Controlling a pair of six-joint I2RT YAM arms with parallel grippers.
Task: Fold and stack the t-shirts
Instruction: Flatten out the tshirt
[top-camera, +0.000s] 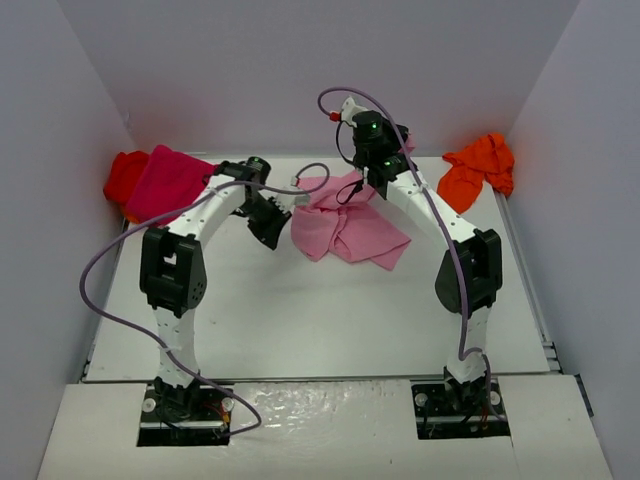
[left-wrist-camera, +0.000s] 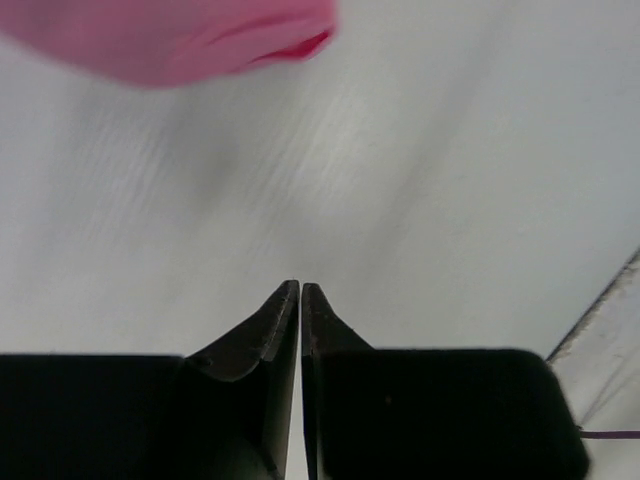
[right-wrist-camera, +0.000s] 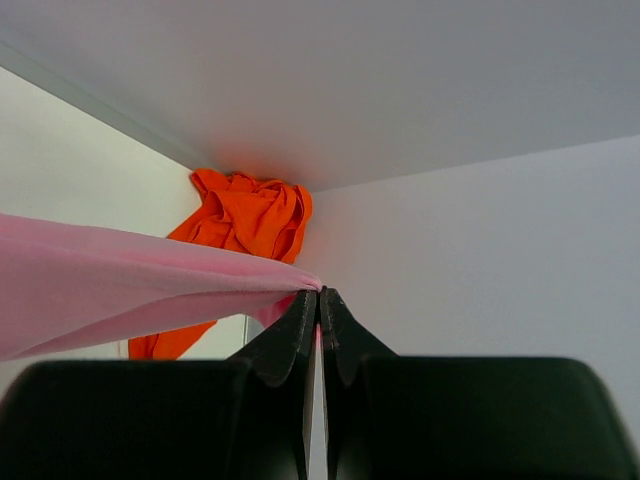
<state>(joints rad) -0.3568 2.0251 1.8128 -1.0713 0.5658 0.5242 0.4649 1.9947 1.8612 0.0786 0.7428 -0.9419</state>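
Observation:
The light pink t-shirt (top-camera: 350, 232) lies crumpled at mid-table, with one edge lifted. My right gripper (top-camera: 366, 188) (right-wrist-camera: 320, 292) is shut on that edge, and the pink cloth (right-wrist-camera: 120, 285) stretches away to the left of its tips. My left gripper (top-camera: 272, 230) (left-wrist-camera: 300, 288) hovers over bare table just left of the shirt, shut with nothing between its fingers; pink cloth (left-wrist-camera: 170, 40) shows at the top of its view. The magenta t-shirt (top-camera: 170, 182) lies on the red t-shirt (top-camera: 124, 176) in the back left corner. The orange t-shirt (top-camera: 480, 168) (right-wrist-camera: 250, 215) is bunched in the back right corner.
White walls close in the table (top-camera: 330, 320) at the back and on both sides. Purple cables (top-camera: 110, 290) loop off both arms. The table's right edge rail (top-camera: 535, 300) runs along the wall.

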